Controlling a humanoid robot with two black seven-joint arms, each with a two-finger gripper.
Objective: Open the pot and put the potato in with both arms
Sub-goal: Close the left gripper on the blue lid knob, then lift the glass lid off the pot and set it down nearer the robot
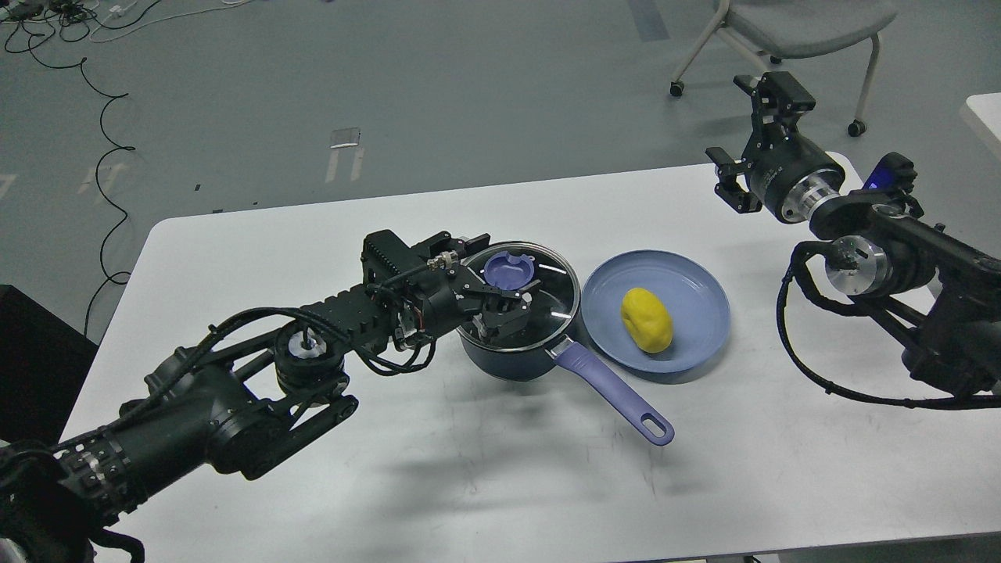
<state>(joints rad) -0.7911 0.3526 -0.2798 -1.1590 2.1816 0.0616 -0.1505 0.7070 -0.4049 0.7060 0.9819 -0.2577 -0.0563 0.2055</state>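
A dark blue pot [512, 360] with a purple handle [618, 395] stands mid-table, its glass lid [551, 301] on with a purple knob [508, 270]. My left gripper [500, 275] is open, low over the lid, with its fingers on either side of the knob; I cannot tell if they touch it. A yellow potato [646, 319] lies on a blue plate [696, 289] right of the pot. My right gripper [755, 125] is open and empty, raised over the table's far right edge.
The white table [485, 485] carries the pot and plate. A chair [798, 31] stands on the floor behind the right arm. Cables [102, 141] lie on the floor at the far left.
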